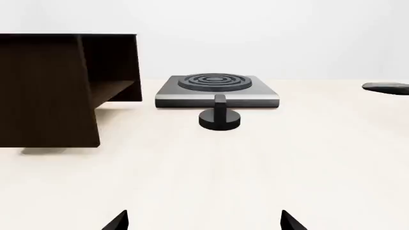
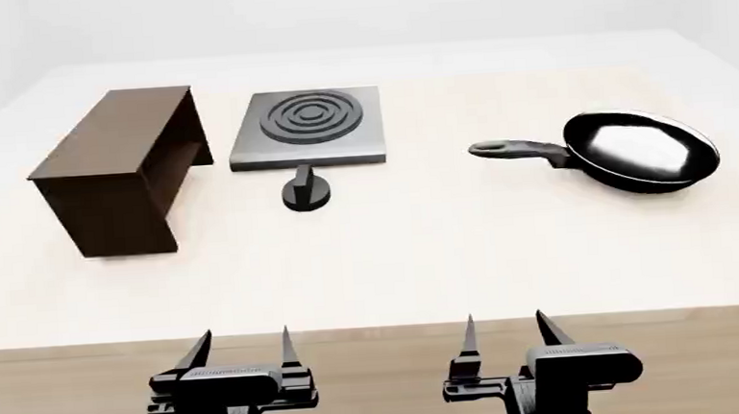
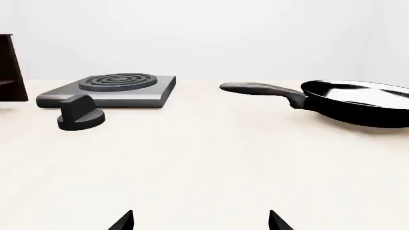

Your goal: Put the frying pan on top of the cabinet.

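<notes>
Black frying pan (image 2: 642, 149), one; brown cabinet (image 2: 117, 169), one; two claws (image 2: 245, 354) (image 2: 506, 336), both wide, empty

Your frying pan (image 2: 639, 150) sits upright at the head view's right, glossy black, handle pointing left. Your cabinet (image 2: 117, 169), dark brown, stands far left, flat top bare, open side facing right.

My pale table (image 2: 475, 249) carries the cabinet (image 2: 117, 169) at ten o'clock, burner plate (image 2: 310, 126) and knob (image 2: 304, 190) at eleven, frying pan (image 2: 636, 149) at two.
</notes>
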